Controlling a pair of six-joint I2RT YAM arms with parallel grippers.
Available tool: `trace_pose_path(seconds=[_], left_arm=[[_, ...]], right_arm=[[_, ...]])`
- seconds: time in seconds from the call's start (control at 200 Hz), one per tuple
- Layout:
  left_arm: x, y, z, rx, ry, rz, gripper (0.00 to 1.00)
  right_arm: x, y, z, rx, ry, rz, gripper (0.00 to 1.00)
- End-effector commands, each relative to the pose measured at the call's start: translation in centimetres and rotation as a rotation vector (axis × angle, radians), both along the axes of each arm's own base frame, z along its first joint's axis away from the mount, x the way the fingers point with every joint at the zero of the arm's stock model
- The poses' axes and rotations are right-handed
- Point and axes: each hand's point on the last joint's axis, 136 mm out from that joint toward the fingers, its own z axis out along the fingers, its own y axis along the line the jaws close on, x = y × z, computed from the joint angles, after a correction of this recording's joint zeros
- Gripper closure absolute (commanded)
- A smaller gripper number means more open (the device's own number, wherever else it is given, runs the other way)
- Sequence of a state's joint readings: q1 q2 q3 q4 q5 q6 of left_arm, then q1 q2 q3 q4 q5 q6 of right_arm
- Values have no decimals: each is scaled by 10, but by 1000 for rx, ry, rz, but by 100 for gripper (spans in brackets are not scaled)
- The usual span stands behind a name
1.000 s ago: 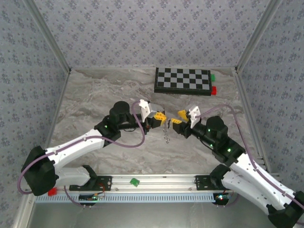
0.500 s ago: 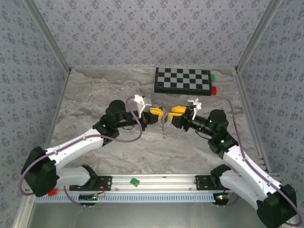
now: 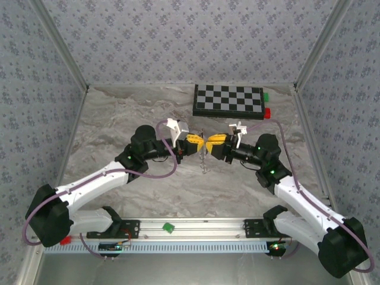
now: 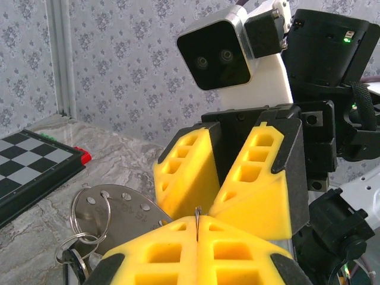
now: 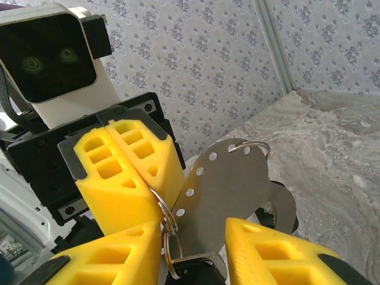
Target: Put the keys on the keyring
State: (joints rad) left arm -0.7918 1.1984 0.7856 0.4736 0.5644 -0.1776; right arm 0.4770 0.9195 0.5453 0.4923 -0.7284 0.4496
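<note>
- Nearest me, the two arms reach up from their bases at the near edge of the table [image 3: 119, 124]. They meet tip to tip above its middle, facing each other so one can hold while the other works.
- The left gripper [image 4: 197, 227] is squeezed fully together on the keyring [image 5: 163, 209]. A thin sliver of wire shows pinched between its yellow pads, which steadies the ring in the air.
- The keys [image 4: 76, 261] hang in a small bunch below that ring, clear of the tabletop. They look threaded on already, though I cannot tell for every one.
- The right gripper [image 5: 193, 237] stands partly open, its fingers either side of a perforated metal tag [image 5: 228, 184] on the ring — I judge it is lining up to take hold, with nothing gripped yet.
- Farthest off, a chessboard [image 3: 228, 100] lies by the back wall, out of the way.
</note>
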Motion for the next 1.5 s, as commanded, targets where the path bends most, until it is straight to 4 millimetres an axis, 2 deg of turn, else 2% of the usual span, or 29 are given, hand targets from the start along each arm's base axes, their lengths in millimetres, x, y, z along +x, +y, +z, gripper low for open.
trace_pose_path(seconds=[0.0, 0.16, 0.46, 0.675, 0.765, 0.85, 0.99, 1.079, 1.144, 1.299, 1.494], left_arm=[[-7, 3, 25, -67, -55, -24, 100], [-7, 3, 25, -66, -55, -34, 100], [-8, 1, 23, -67, -48, -48, 100], [-8, 1, 22, -65, -48, -45, 100], [-6, 2, 21, -63, -45, -38, 100], [-3, 3, 20, -56, -35, -31, 85], [0, 6, 17, -37, -27, -17, 82], [6, 10, 16, -23, -29, 13, 72], [10, 12, 12, 0, -27, 24, 68], [15, 12, 0, 72, -11, 25, 67], [19, 16, -3, 85, 10, 25, 67]], right_arm=[[-4, 2, 16, 29, -45, 30, 70], [-5, 3, 19, 36, -56, 40, 76], [-8, 9, 19, 37, -65, 80, 80], [-11, 10, 18, 29, -93, 91, 100], [-11, 8, 17, 14, -110, 75, 100], [-10, 5, 14, -19, -118, 55, 100], [-9, 0, 9, -85, -132, 28, 100], [-6, -3, 1, -152, -121, 11, 100], [-4, -5, -4, -204, -114, 3, 100], [4, -8, -18, -337, -66, -22, 100], [5, -4, -36, -512, -19, -4, 100]])
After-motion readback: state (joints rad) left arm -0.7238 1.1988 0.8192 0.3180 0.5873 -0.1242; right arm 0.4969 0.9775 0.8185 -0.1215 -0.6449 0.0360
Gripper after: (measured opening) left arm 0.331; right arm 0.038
